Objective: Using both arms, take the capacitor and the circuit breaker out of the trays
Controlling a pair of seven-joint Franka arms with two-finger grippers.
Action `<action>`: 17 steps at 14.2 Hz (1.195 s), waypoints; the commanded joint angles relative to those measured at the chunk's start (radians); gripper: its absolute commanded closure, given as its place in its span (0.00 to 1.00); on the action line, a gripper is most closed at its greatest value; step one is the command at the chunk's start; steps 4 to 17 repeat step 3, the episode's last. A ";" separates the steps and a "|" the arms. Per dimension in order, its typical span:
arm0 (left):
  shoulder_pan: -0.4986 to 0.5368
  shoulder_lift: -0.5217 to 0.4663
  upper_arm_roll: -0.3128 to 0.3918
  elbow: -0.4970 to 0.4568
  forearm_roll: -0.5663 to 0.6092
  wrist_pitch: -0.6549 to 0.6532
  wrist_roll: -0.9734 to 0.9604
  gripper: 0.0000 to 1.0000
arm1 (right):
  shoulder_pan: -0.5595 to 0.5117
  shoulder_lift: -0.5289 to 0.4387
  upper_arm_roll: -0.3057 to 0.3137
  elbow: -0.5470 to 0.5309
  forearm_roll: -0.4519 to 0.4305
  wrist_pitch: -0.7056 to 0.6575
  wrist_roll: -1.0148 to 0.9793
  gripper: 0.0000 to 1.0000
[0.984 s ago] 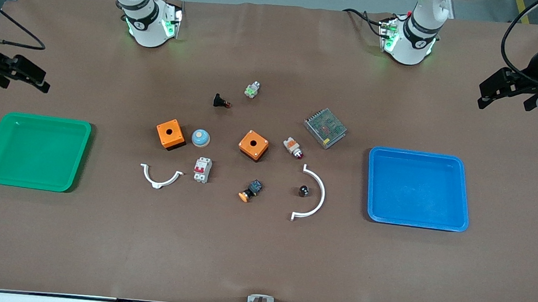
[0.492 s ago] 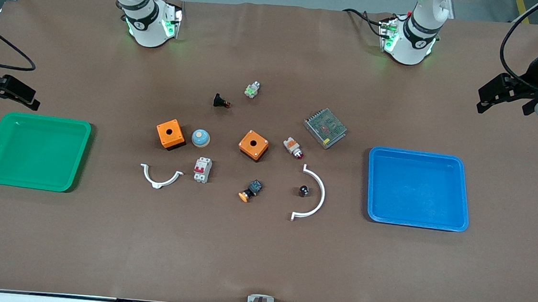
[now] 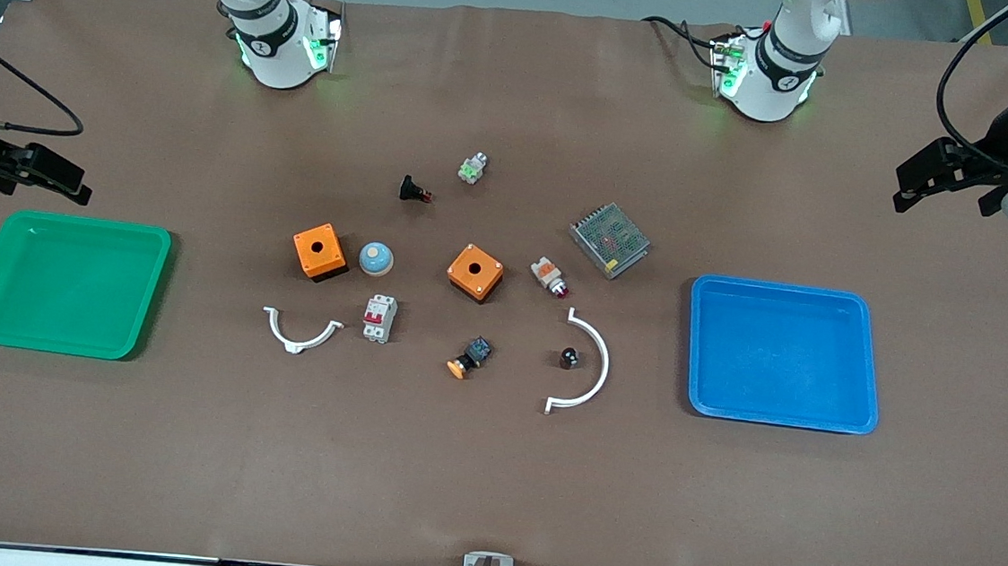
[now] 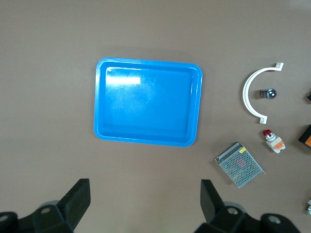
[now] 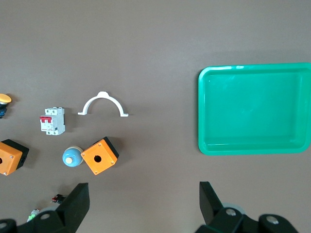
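The capacitor (image 3: 568, 357), a tiny black cylinder, sits on the table inside the curve of a white arc clip (image 3: 592, 366); it also shows in the left wrist view (image 4: 267, 93). The breaker (image 3: 379, 318), a grey-white block with red levers, lies nearer the front camera than the blue dome; it shows in the right wrist view (image 5: 52, 121). My left gripper (image 3: 944, 197) hangs open and empty over bare table at the left arm's end (image 4: 143, 190). My right gripper (image 3: 40, 182) hangs open and empty by the green tray's rim (image 5: 143, 191).
A green tray (image 3: 63, 284) lies at the right arm's end and a blue tray (image 3: 782, 354) at the left arm's end. Two orange boxes (image 3: 319, 250) (image 3: 475, 272), a blue dome (image 3: 375, 258), a mesh-topped metal unit (image 3: 610, 239), an orange-capped button (image 3: 468, 358) and a second white clip (image 3: 300, 332) lie mid-table.
My right gripper has dropped toward the green tray's rim and shifted slightly. My left gripper has barely moved. Nothing on the table has moved.
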 commanded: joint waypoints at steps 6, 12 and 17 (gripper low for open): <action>0.011 0.000 -0.006 0.008 0.003 -0.009 0.004 0.00 | -0.018 -0.052 0.008 -0.047 -0.014 0.009 -0.016 0.00; 0.011 0.000 -0.006 0.008 0.003 -0.009 0.004 0.00 | -0.018 -0.052 0.008 -0.047 -0.014 0.009 -0.016 0.00; 0.011 0.000 -0.006 0.008 0.003 -0.009 0.004 0.00 | -0.018 -0.052 0.008 -0.047 -0.014 0.009 -0.016 0.00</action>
